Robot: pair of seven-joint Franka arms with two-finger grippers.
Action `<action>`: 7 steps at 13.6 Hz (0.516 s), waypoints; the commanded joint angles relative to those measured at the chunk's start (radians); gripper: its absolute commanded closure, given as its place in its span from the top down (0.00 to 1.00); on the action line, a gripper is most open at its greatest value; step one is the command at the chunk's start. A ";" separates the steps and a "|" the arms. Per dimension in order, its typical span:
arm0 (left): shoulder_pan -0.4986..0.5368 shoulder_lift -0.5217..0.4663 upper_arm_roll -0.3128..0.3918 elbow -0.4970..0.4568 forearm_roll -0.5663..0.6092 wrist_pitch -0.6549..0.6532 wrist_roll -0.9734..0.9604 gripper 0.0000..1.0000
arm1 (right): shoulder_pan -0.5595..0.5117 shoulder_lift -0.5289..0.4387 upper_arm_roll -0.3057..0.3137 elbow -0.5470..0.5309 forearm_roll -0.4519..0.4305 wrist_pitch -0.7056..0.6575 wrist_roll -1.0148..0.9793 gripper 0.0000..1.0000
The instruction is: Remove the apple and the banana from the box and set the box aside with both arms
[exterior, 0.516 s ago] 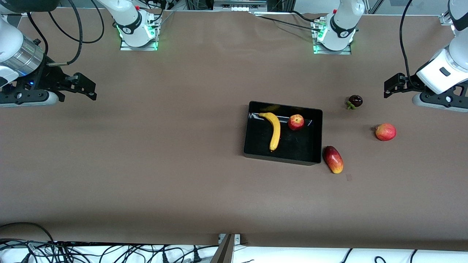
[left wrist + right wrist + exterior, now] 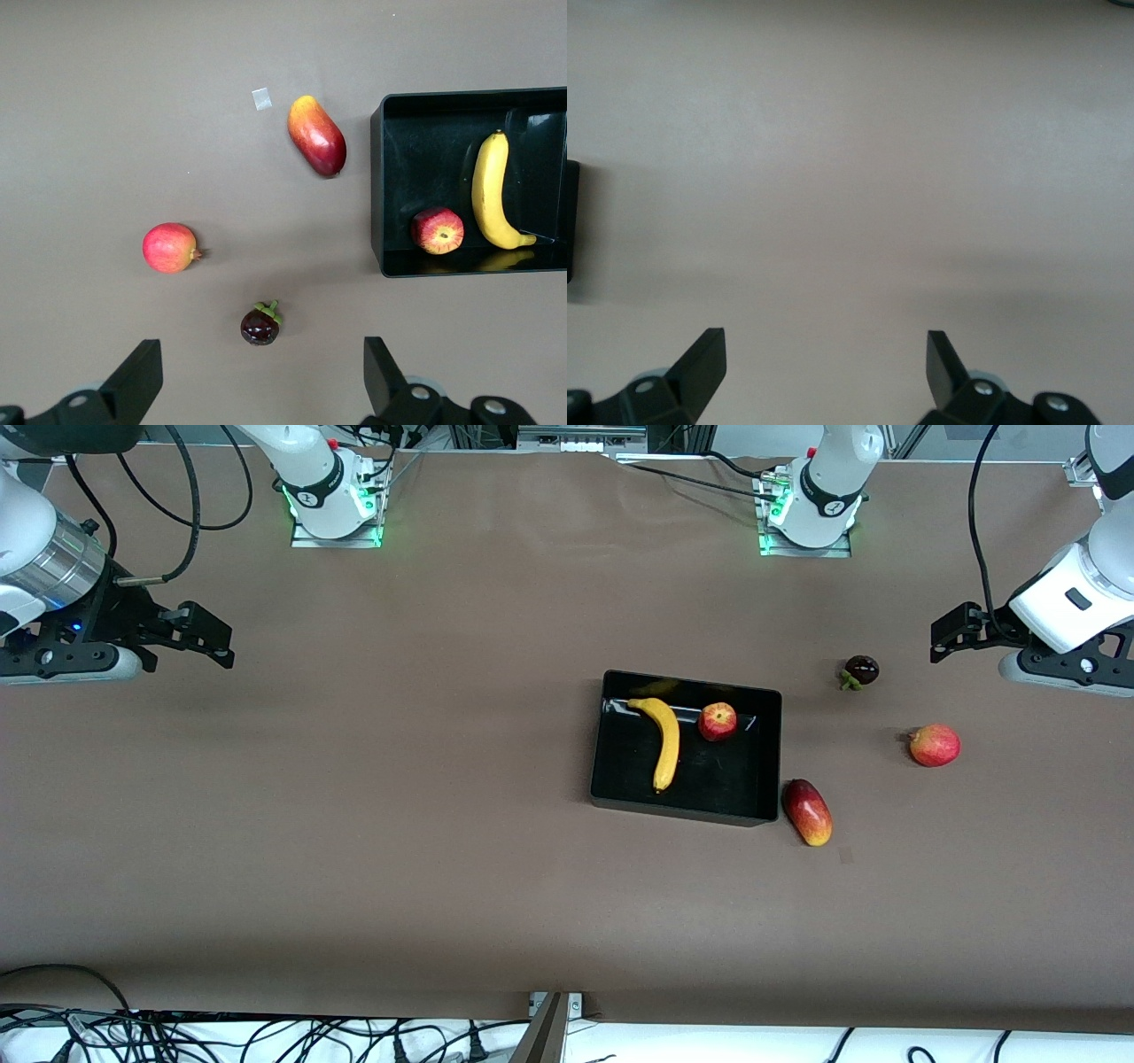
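Observation:
The black box [image 2: 726, 779] lies mid-table. In it lie the yellow banana [image 2: 663, 740] and the small red apple [image 2: 718, 721], side by side and apart. The left wrist view also shows the box [image 2: 425, 150], the banana [image 2: 493, 190] and the apple [image 2: 437, 230]. My left gripper [image 2: 950, 636] is open and empty, up over the left arm's end of the table; it shows open in its wrist view [image 2: 261, 381]. My right gripper [image 2: 211, 639] is open and empty over bare table at the right arm's end, and shows open in its wrist view [image 2: 824, 363].
An oblong red-yellow mango [image 2: 807, 811] lies just off the box's corner toward the left arm's end. A dark purple mangosteen [image 2: 860, 670] and a round red-pink fruit [image 2: 935, 745] lie farther toward that end. All three show in the left wrist view: mango [image 2: 316, 135], mangosteen [image 2: 260, 325], round fruit [image 2: 170, 248].

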 commanded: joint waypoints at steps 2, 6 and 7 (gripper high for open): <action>-0.002 0.007 0.004 -0.003 -0.014 -0.002 -0.003 1.00 | 0.002 0.008 0.000 0.017 -0.015 -0.001 -0.008 1.00; -0.002 0.025 -0.004 -0.001 -0.019 -0.003 0.006 1.00 | 0.002 0.008 0.000 0.017 -0.015 -0.001 -0.006 1.00; -0.003 0.033 -0.007 0.002 -0.022 -0.002 0.010 1.00 | 0.002 0.008 0.000 0.017 -0.015 -0.001 -0.006 1.00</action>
